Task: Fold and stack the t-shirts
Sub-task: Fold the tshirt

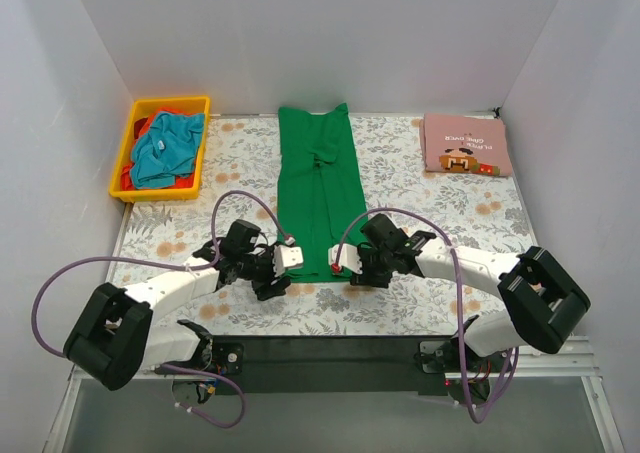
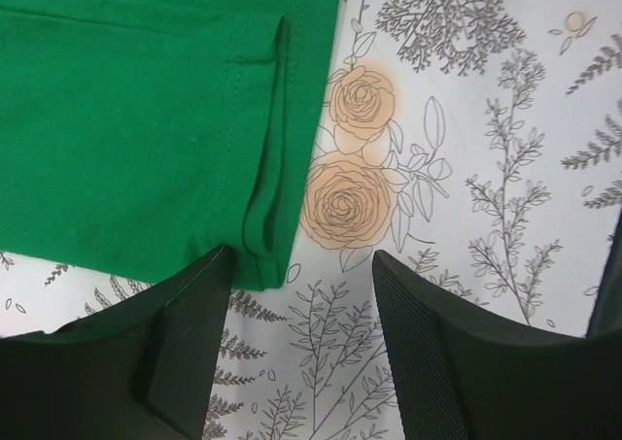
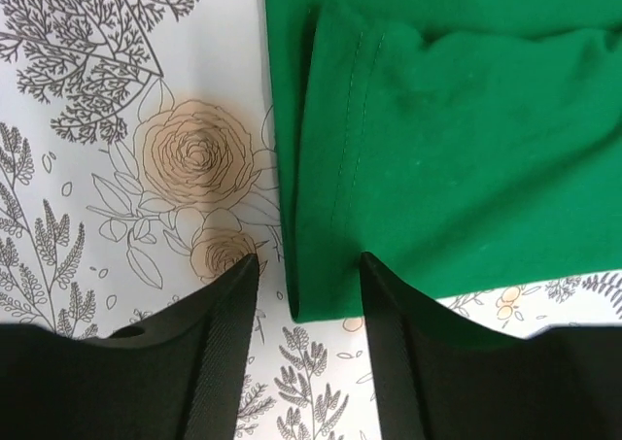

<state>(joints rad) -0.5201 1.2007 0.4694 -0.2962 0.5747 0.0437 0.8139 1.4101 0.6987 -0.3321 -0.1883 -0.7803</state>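
Left end effector (image 2: 301,261) and right end effector (image 3: 309,261) open astride stitched hem of green t-shirt (image 1: 318,188).

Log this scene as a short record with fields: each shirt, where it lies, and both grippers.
green t-shirt: folded into a long strip, mid-table on the floral table cover
pink t-shirt: folded, far right corner
yellow bin: far left corner, holds a teal t-shirt over red cloth
left gripper: jaws apart at the green shirt's near left corner
right gripper: jaws apart, straddling its near right corner
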